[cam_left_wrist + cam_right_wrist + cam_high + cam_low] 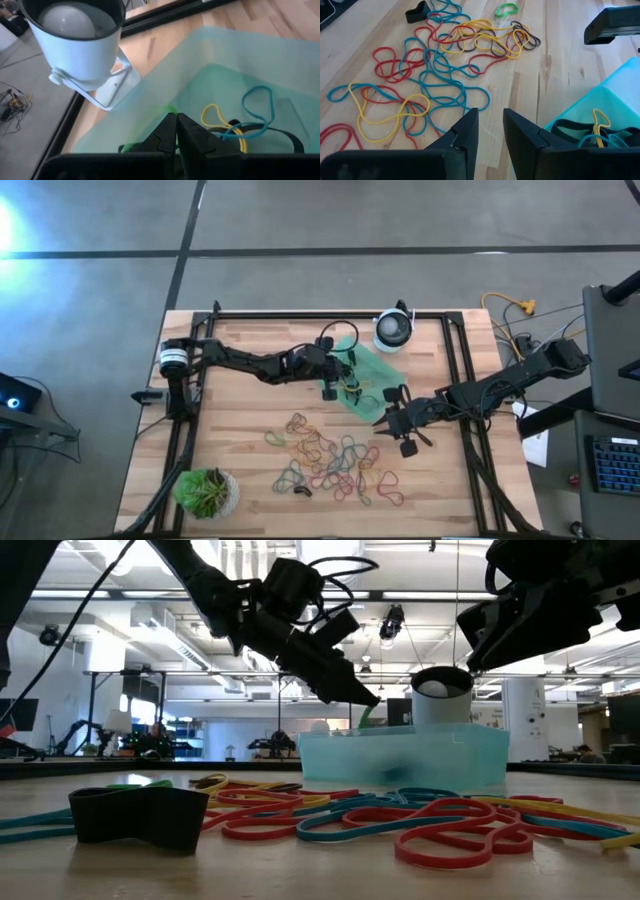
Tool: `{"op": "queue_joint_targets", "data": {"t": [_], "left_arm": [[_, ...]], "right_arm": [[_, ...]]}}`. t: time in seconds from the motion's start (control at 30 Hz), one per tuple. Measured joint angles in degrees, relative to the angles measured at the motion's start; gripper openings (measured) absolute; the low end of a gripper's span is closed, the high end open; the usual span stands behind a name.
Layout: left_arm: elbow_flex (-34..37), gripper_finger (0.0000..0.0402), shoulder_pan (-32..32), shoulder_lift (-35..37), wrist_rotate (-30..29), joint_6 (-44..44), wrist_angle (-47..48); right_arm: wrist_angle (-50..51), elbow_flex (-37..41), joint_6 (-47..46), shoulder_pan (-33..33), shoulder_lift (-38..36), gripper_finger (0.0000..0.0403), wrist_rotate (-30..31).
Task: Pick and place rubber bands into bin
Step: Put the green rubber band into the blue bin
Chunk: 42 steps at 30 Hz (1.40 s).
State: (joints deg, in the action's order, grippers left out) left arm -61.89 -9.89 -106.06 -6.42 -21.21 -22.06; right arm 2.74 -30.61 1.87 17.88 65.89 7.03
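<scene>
Drop-off step, by the look of it — left gripper (176, 131) hanging over the bin (372, 367) at the far middle of the table, fingers pinched together on a small green band (169, 109) that shows at the tips. A few bands already lying inside the bin. Most of the rubber bands (335, 463) spread loose across the near middle. Right gripper (490, 125) just beside the bin's near right edge, fingers parted with nothing between them, pointed toward the pile. Next, probably: release over the bin, then a low, precise pinch on one thin loop — tangled neighbours likely to drag along.
</scene>
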Motion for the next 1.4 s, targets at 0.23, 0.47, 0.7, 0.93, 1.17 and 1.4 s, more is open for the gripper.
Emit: {"op": "queue_joint_targets", "data": {"t": [0.23,0.47,0.7,0.93,1.17,1.4], "left_arm": [[-0.02,0.0,0.0,0.02,-0.02,0.0,-0.04],[-0.02,0.0,0.0,0.02,-0.04,-0.02,0.04],[-0.02,0.0,0.0,0.02,-0.04,-0.16,0.04],[-0.02,0.0,0.0,0.02,-0.18,-0.14,0.04],[0.0,0.0,0.0,0.04,-0.22,-0.11,0.06],[0.0,0.0,0.0,0.07,-0.33,-0.13,0.11]], "right_arm": [[-0.01,0.04,-0.02,0.0,0.0,0.0087,-0.01],[-0.03,0.3,-0.42,0.0,0.0,0.009,-0.01],[-0.04,1.02,-1.78,-0.01,0.0,0.0082,-0.01],[-0.23,2.16,-3.2,0.01,0.0,0.0088,-0.01],[-0.3,2.45,-3.43,0.01,0.0,0.009,-0.01],[-0.3,2.45,-3.43,-0.01,0.0,0.0082,-0.01]]}}
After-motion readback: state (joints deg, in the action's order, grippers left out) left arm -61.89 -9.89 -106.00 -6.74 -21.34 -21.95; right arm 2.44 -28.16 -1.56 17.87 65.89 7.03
